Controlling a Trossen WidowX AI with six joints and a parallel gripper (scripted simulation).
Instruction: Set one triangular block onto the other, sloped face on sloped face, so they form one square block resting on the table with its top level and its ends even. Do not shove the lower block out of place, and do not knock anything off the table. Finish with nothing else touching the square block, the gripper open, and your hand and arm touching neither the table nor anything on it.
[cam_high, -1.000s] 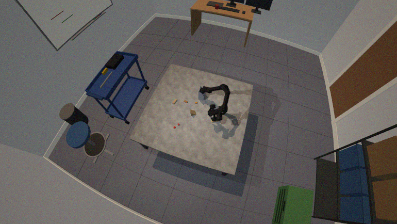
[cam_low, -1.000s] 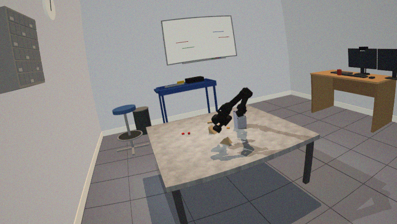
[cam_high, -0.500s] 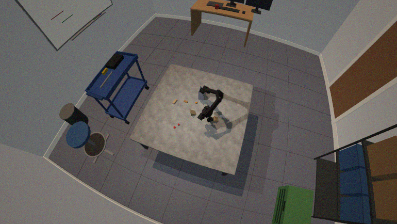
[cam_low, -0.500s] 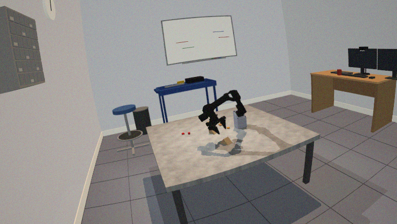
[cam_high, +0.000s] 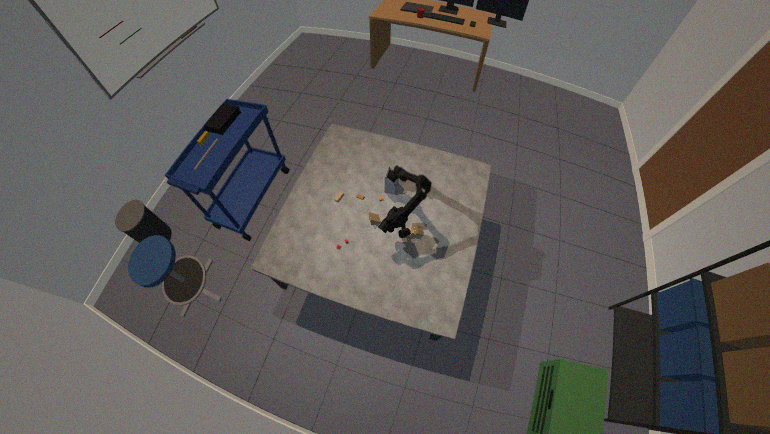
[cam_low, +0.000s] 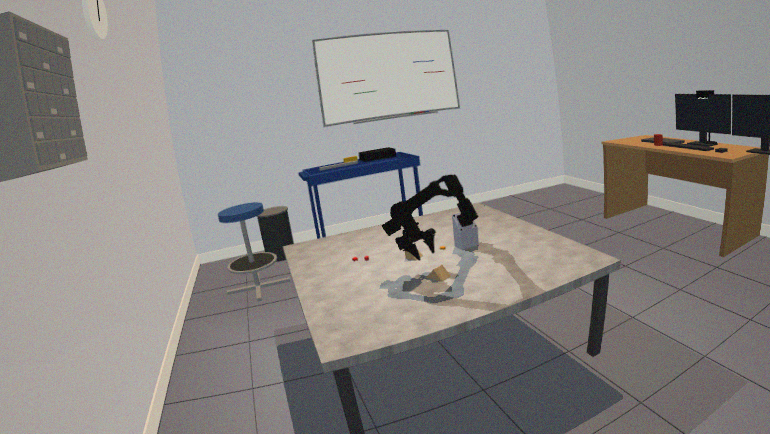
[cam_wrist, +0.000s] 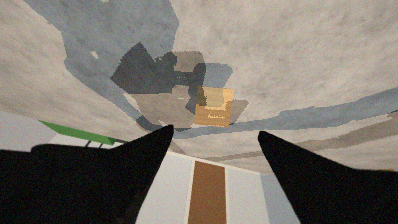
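Nearest in the exterior view, one triangular block (cam_high: 416, 230) (cam_low: 440, 273) (cam_wrist: 214, 107) sits right of lower centre on the mottled surface (cam_high: 307, 253) (cam_low: 355, 323) (cam_wrist: 310, 50). Just beyond and above it, the jaws (cam_high: 393, 230) (cam_low: 425, 255) stand wide, holding nothing. Farther back, partly hidden behind them, rests the second block (cam_high: 374, 218) (cam_low: 409, 256), apart from the first. A blue cart (cam_high: 242, 110) (cam_low: 355, 172) stands past the table.

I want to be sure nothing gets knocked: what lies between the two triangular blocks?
In the top view, part of the arm and its hand overhang the stretch between the left block and right block; no other object shows there.
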